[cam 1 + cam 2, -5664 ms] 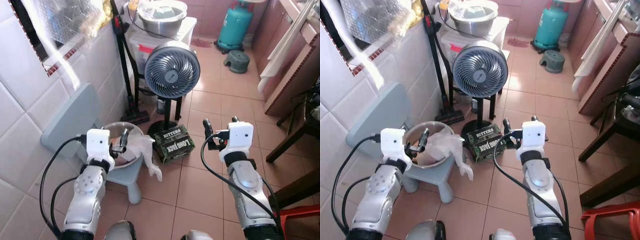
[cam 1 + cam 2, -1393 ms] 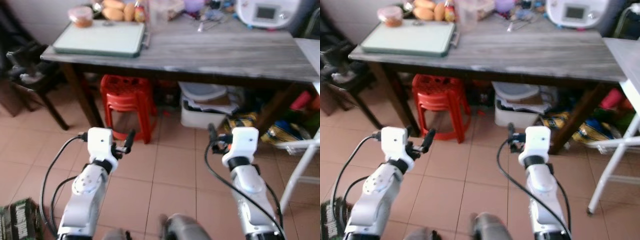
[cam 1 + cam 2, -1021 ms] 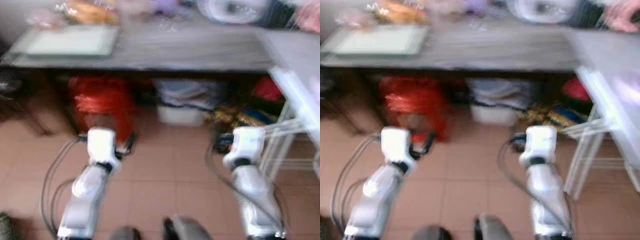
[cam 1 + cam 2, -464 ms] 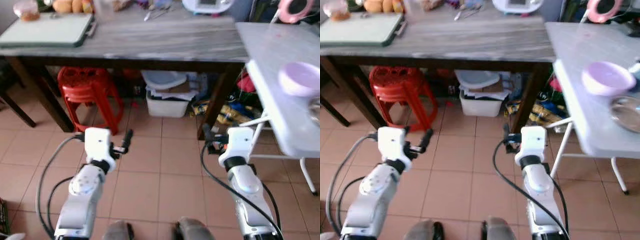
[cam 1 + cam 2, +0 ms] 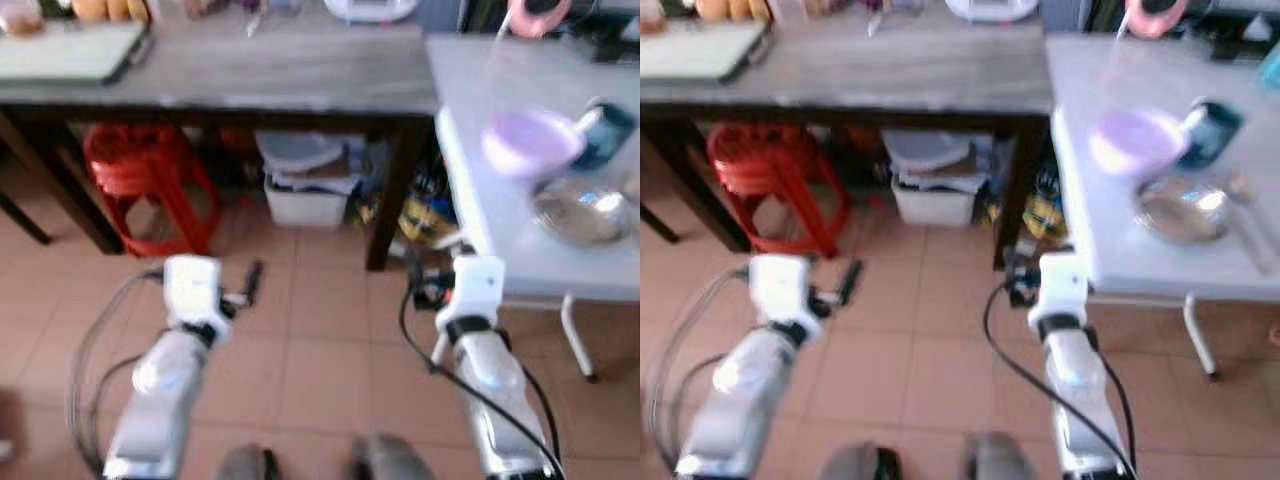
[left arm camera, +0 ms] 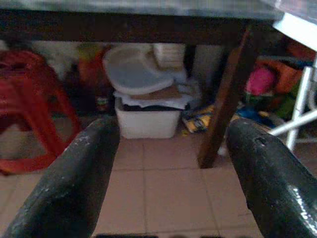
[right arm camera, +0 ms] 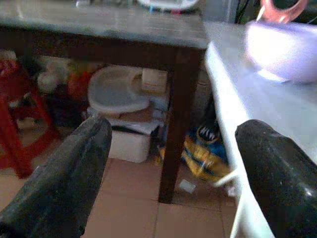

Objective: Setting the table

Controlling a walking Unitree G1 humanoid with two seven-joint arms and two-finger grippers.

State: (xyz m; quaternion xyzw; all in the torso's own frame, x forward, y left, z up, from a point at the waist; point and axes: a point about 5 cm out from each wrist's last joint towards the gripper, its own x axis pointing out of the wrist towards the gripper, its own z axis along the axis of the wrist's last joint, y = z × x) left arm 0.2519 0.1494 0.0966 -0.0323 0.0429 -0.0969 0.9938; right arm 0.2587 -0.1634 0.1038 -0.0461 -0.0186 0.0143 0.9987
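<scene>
White table [image 5: 520,230] beside wooden table [image 5: 290,75]

White table [image 5: 1110,255] — lilac bowl [image 5: 1137,142], steel dish [image 5: 1183,211] on top

Both silver arms extend forward at about equal height, elbows bent, white wrist housings level. Left pincer [image 5: 253,277] with two long black fingers [image 6: 74,183] spread wide, nothing between them. Right pincer [image 7: 163,168] also parted wide and empty, its black fingers [image 7: 64,178] apart. Robot's feet visible below, between the two arms.
</scene>
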